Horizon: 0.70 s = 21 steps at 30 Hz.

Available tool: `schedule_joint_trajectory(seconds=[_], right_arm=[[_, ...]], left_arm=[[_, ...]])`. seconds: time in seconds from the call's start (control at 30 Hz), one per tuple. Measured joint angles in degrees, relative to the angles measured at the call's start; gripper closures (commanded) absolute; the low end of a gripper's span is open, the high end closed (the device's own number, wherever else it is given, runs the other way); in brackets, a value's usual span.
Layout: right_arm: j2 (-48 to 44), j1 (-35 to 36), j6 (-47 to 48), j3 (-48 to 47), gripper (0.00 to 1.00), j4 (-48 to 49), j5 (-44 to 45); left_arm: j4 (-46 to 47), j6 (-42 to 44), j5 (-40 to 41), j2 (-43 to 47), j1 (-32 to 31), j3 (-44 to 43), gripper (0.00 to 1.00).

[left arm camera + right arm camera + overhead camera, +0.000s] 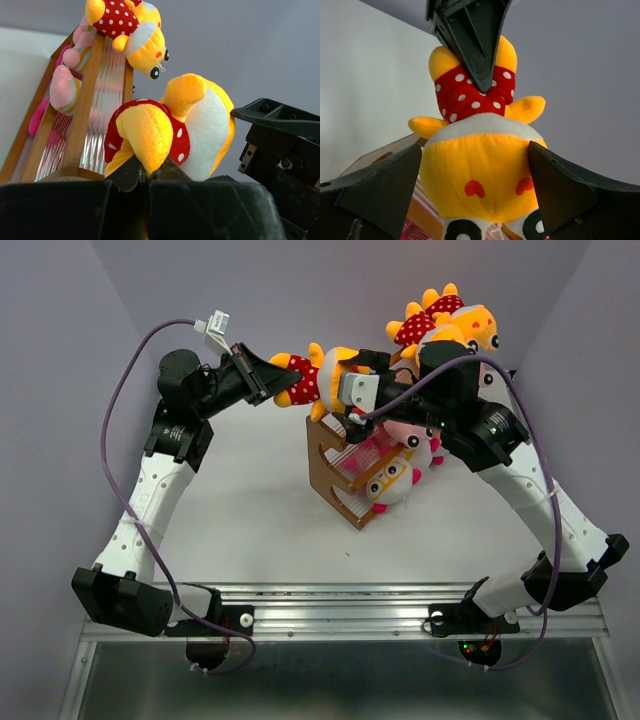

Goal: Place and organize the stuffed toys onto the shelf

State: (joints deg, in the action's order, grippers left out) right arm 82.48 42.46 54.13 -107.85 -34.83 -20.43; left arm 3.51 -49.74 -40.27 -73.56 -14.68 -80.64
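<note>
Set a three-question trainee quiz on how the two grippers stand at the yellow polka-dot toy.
1. True or false: the left gripper is shut on the yellow toy's body.
2. The right gripper's fingers stand on either side of the toy's: A) head B) arm C) tail.
3. Fill in: the toy's red clothing carries white ____.
Key: 1 true; 2 A; 3 dots.

Eyes of yellow toy [479, 175] partly off-frame.
</note>
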Motion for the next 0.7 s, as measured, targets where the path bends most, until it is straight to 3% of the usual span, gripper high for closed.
schedule_joint_trajectory(seconds=[0.23,0.4,0.47,0.53,0.57,0.6,0.63,0.7], right_arm=[[-0.3,0.0,2.7,2.2,0.07,2.2,6.4],[-0.4,0.0,3.1,3.7,0.13,2.6,8.6],[-0.4,0.0,3.0,4.6,0.27,2.7,9.6],[-0.4,0.0,3.0,4.9,0.33,2.8,10.0],[-0.4,0.0,2.7,4.9,0.47,2.8,10.4],[-0.4,0.0,2.6,4.9,0.54,2.8,10.7],[-0.4,0.0,2.2,4.9,0.71,2.8,10.8],[-0.4,0.0,1.6,4.9,0.85,3.0,11.3]], left_arm=[[0.1,0.4,-0.1,-0.7,0.0,0.0,1.00],[0.1,0.6,-0.7,-2.2,0.0,-0.2,1.00],[0.1,0.8,-0.9,-2.6,0.0,-0.4,1.00],[0.1,0.9,-1.1,-2.6,0.0,-0.4,1.00],[0.2,0.9,-1.1,-2.7,0.0,-0.4,1.00],[0.5,0.8,-1.3,-2.6,0.0,-0.4,1.00],[0.6,0.8,-1.3,-2.6,0.0,-0.4,1.00],[1.2,0.8,-1.3,-2.6,0.0,-0.4,1.00]])
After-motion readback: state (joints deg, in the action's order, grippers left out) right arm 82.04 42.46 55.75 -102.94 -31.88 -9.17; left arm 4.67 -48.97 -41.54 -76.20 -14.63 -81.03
